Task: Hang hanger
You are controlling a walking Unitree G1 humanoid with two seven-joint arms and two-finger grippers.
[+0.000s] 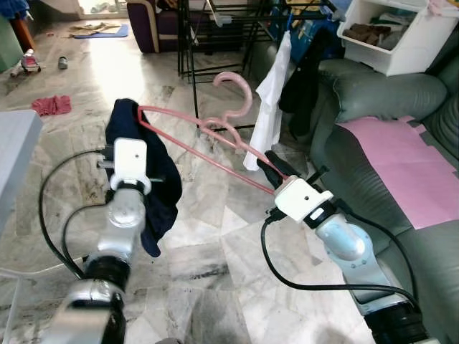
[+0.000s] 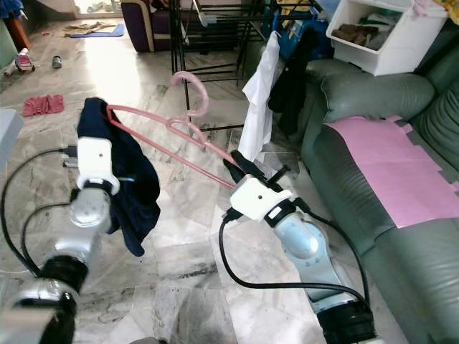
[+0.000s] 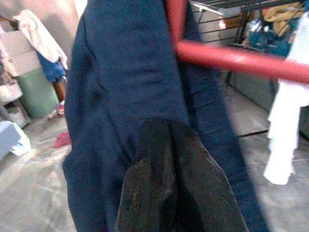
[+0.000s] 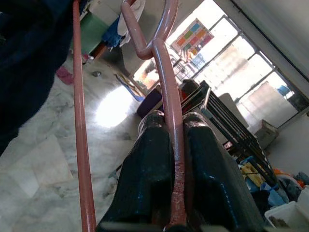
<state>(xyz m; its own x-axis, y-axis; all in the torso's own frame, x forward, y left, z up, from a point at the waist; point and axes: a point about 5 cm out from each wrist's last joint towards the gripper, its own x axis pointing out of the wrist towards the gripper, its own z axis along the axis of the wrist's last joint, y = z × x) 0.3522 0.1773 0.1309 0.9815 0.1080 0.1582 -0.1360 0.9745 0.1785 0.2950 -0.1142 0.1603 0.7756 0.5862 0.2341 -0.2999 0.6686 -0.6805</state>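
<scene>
Carrying step: right gripper (image 1: 273, 167) pinches the pink hanger (image 1: 215, 132) in mid-air, left gripper (image 3: 166, 145) pressed together on its dark garment (image 1: 143, 168); next, lift the hook onto the rack (image 1: 215, 36) rail

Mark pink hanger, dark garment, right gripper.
pink hanger (image 1: 240, 86), left eye view, on the hook's curve.
dark garment (image 1: 166, 183), left eye view, on the hanging cloth.
right gripper (image 1: 271, 166), left eye view, between its fingertips, closed on the hanger's end.

My left gripper (image 3: 166, 145) has its fingers pressed together on the dark blue garment (image 3: 125, 96). At one o'clock the red hanger bar (image 3: 241, 60) crosses the cloth; at three o'clock hangs white clothing (image 3: 287, 130).
</scene>
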